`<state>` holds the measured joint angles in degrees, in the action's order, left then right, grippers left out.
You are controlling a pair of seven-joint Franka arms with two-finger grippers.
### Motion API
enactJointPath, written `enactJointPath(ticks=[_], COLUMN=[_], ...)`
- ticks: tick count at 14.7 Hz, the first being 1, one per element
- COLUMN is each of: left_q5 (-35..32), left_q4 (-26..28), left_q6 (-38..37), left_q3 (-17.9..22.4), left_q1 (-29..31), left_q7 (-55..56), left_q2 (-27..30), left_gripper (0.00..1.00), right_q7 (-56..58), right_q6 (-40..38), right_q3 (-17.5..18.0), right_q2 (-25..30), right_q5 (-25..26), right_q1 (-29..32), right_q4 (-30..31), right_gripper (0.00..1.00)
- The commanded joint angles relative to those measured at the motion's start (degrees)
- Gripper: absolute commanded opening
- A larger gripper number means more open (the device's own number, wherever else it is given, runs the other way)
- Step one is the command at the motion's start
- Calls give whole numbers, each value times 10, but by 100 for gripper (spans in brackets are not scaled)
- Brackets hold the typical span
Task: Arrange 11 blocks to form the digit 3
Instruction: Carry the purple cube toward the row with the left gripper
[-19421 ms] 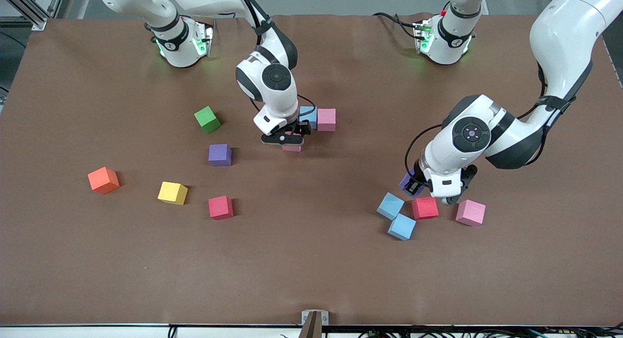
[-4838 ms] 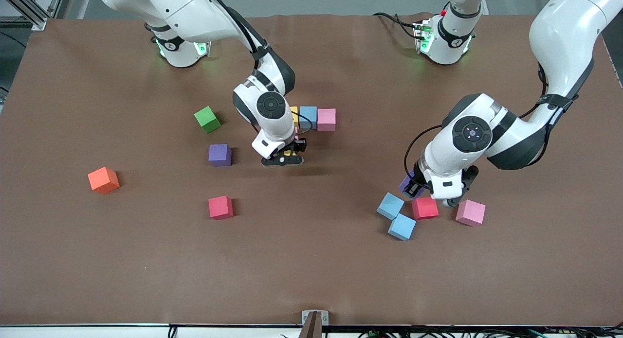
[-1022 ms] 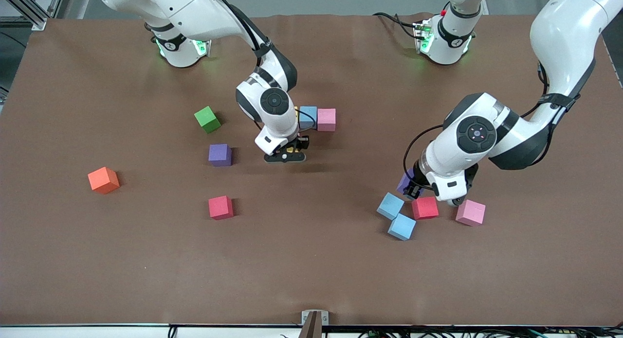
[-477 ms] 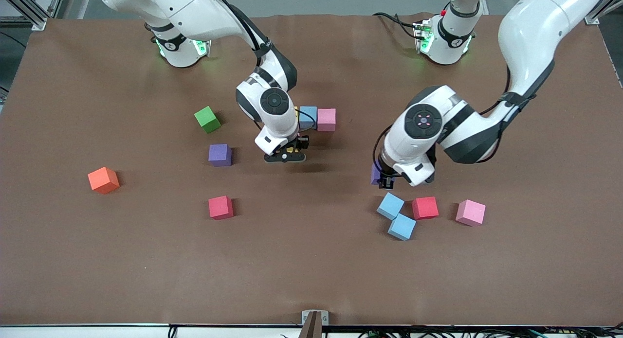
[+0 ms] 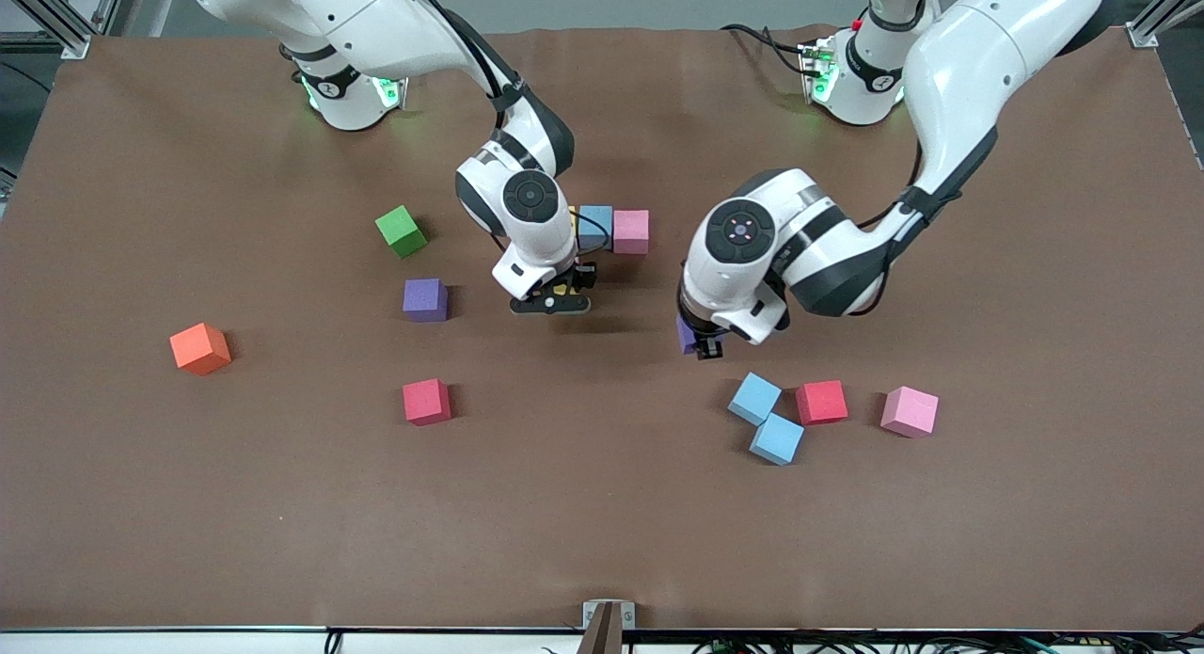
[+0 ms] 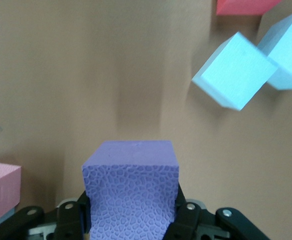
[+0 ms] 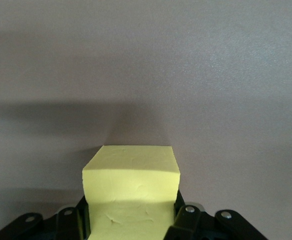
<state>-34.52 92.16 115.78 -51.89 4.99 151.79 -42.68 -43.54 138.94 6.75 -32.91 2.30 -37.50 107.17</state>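
White arms, black joints, black cables

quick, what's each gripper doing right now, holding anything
Left gripper: shut on a purple cube, up over bare table.
Right gripper: shut on a yellow cube, in front of the row with the light blue cube.

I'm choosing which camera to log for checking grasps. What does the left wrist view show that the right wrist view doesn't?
Only the left wrist view: the left gripper shut on a purple foam cube, with two light blue foam cubes touching, a red foam cube's edge and a pink foam cube's corner on the brown table cover. Only the right wrist view: the right gripper shut on a yellow foam cube. Both: a cube clamped between black fingers above brown cover.
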Motion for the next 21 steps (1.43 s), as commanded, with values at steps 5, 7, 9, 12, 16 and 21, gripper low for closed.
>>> enactJointPath(ticks=[5,7,9,12,16,21], left_q5=[10,10,10,8,8,5], left_q4=[-15,-15,-15,-15,-15,-13], left_q6=[19,23,23,23,23,23], left_q3=[15,15,16,18,19,18], left_q1=[-21,-21,-21,-21,-19,-20], left_q7=[3,3,2,1,0,-1], left_q2=[-2,-1,-2,-2,-2,-2], left_gripper=[61,61,61,61,61,61], right_q7=[-1,-1,-1,-2,-1,-1], right_q6=[3,3,3,5,5,-3], right_q3=[-5,-5,-5,-5,-6,-6], right_q2=[15,15,15,15,15,15], right_q5=[6,6,6,6,8,26], right_q1=[-6,-6,-6,-6,-7,-5], right_q4=[16,16,15,9,8,9], right_gripper=[10,13,21,100,100,100])
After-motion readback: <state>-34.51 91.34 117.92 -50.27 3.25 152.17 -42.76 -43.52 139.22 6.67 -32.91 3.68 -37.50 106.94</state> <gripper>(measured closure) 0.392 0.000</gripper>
